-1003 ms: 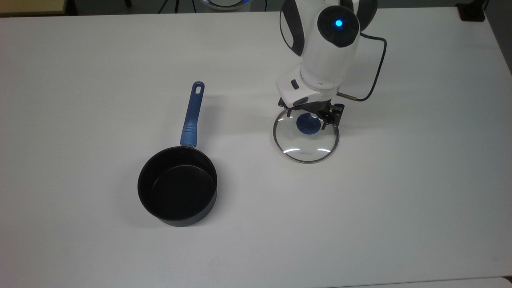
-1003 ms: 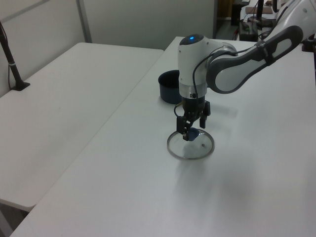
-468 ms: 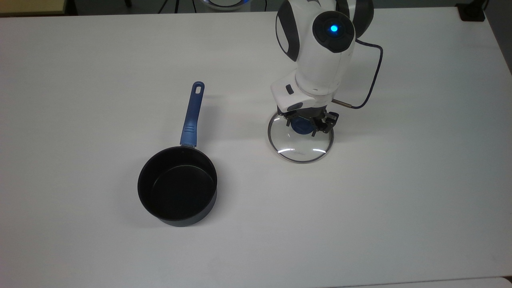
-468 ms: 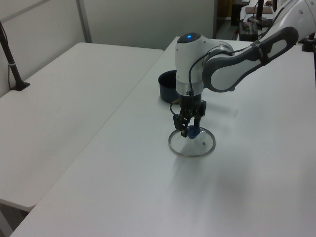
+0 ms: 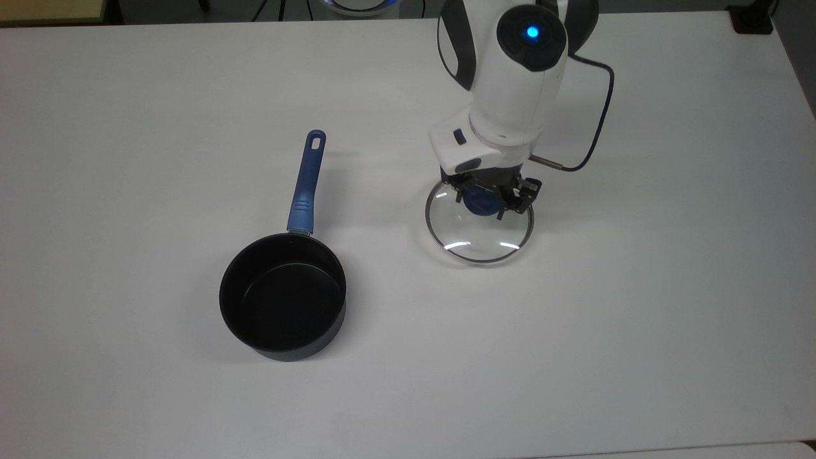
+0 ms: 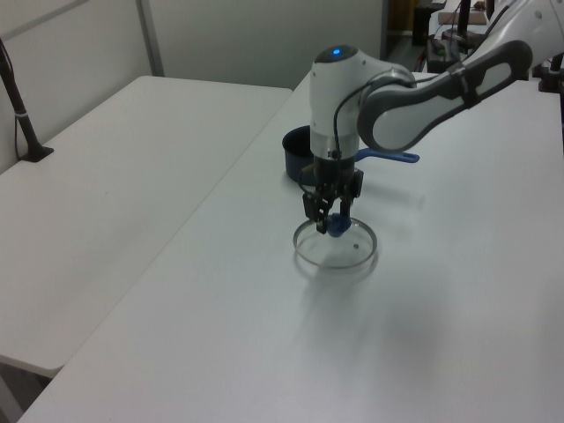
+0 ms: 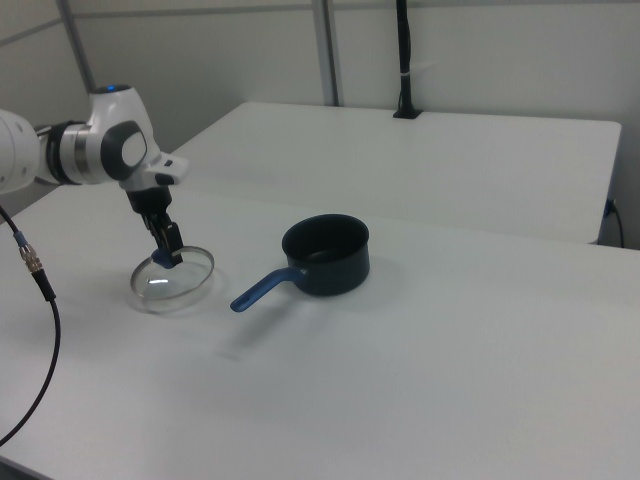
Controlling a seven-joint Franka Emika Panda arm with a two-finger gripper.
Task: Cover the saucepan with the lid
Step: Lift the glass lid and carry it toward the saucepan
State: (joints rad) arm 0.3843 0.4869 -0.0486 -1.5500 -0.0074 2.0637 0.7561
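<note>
The lid (image 5: 479, 237), clear glass with a metal rim, is at the top view's centre right. My gripper (image 5: 486, 197) points straight down and is shut on its blue knob (image 5: 481, 203). In the left view the lid (image 6: 339, 256) hangs just above the table under the gripper (image 6: 328, 222), with a faint shadow beneath. The saucepan (image 5: 282, 299) stands upright and apart at the top view's lower left, its blue handle (image 5: 305, 185) pointing up the view. In the right view the lid (image 7: 175, 282) and gripper (image 7: 167, 255) are left of the saucepan (image 7: 325, 255).
The white table (image 5: 637, 331) is bare around both objects. A black cable (image 5: 599, 108) loops off the wrist at the top view's right. A second white table (image 6: 115, 167) adjoins in the left view, with a black post (image 6: 22, 115) on it.
The gripper closed on the knob and shifted slightly. The lid went with it and now sits a little higher off the table. The saucepan has not moved.
</note>
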